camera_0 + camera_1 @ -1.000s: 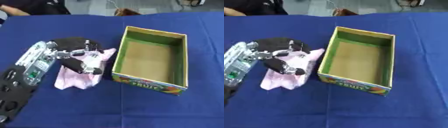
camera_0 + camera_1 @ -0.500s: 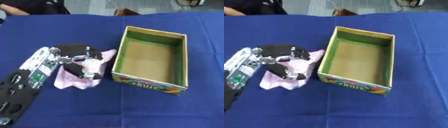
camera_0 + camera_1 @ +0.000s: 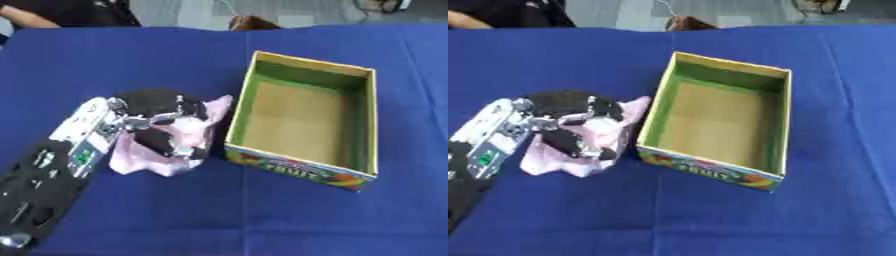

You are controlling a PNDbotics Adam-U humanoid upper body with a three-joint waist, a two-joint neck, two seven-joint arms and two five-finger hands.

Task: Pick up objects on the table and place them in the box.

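Left hand (image 3: 162,125) down on the pink cloth (image 3: 175,145), fingers curled over and into its crumpled folds, grasping it against the blue table (image 3: 131,65). Cloth bunched under and around the hand, at the left of the scene, its right corner poking up just beside the left wall of the box (image 3: 306,117). No clear long axis to the cloth: a loose heap, slightly wider left-to-right than near-to-far. Box directly right of hand and cloth, open on top, nothing visible inside, long axis running left to right with the right end tipped a little nearer.

Coming move, by judgement: lift, then a short carry rightward over the near-left wall, and release inside. Left arm plainly the nearer one; right hand absent from both views. Possible snag: trailing cloth catching on the box rim.

Printed on the near face of the box, over coloured fruit pictures, a word reading roughly "FRUIT"; nothing else legible.
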